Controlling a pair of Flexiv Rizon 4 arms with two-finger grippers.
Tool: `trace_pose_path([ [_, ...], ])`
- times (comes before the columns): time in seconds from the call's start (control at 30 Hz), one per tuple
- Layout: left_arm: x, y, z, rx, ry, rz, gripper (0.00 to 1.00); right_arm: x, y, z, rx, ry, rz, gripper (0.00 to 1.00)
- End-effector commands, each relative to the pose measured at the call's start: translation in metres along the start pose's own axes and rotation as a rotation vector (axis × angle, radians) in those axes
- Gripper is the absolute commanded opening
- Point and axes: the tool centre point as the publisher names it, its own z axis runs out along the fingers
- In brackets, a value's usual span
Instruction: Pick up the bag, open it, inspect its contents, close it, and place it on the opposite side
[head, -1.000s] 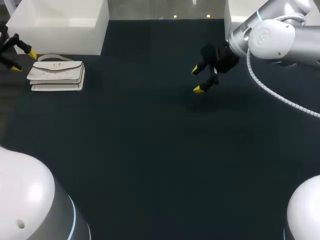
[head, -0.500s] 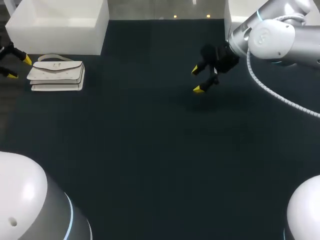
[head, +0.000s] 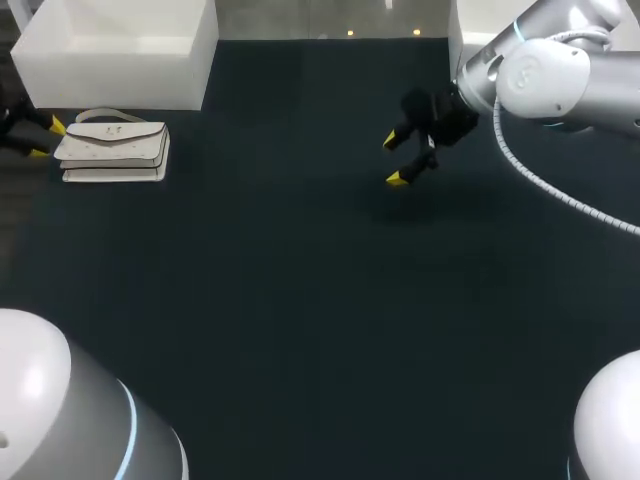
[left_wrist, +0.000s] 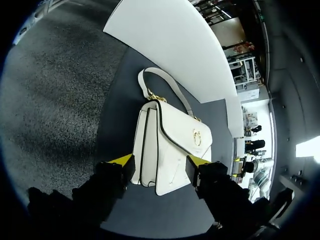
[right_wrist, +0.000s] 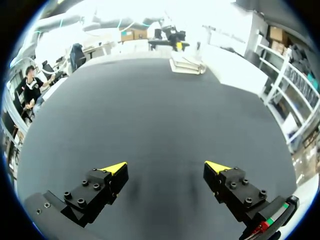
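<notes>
Dark counter (head: 300, 300), white bag (left_wrist: 170, 145) just ahead of our left fingers (left_wrist: 116, 175).
These gape empty, like our right fingers (right_wrist: 107, 181) far off; we should straddle the bag's body squarely before closing.

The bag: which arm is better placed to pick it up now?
Left, I would judge. The left arm has its open jaws right at the end of the bag, while the right arm hangs far across the table from it.
</notes>
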Motion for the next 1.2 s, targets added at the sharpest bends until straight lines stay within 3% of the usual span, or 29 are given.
trace_pose_path([
  [0.03,-0.005,-0.014,0.007,-0.167,0.152,0.003,0.57,-0.001,0.000,0.000,-0.001,0.003,0.000,1.00],
  [0.1,-0.004,-0.015,0.010,-0.172,0.154,0.005,0.50,-0.001,0.000,0.000,-0.001,0.003,0.000,1.00],
  [0.47,-0.011,-0.023,0.020,-0.186,0.184,-0.008,0.43,-0.001,0.000,0.000,-0.001,0.003,0.000,1.00],
  [0.8,-0.002,-0.025,0.029,-0.214,0.193,0.008,0.30,-0.001,0.000,0.000,-0.001,0.003,0.000,1.00],
  [0.87,-0.002,-0.025,0.030,-0.219,0.192,0.007,0.22,-0.001,0.000,0.000,-0.001,0.003,0.000,1.00],
  [0.93,-0.003,-0.024,0.031,-0.222,0.192,0.005,0.00,-0.001,0.000,0.000,-0.001,0.003,0.000,1.00],
  [1.2,0.012,-0.011,0.040,-0.266,0.189,0.036,0.00,-0.001,0.000,0.000,-0.001,0.003,0.000,1.00],
])
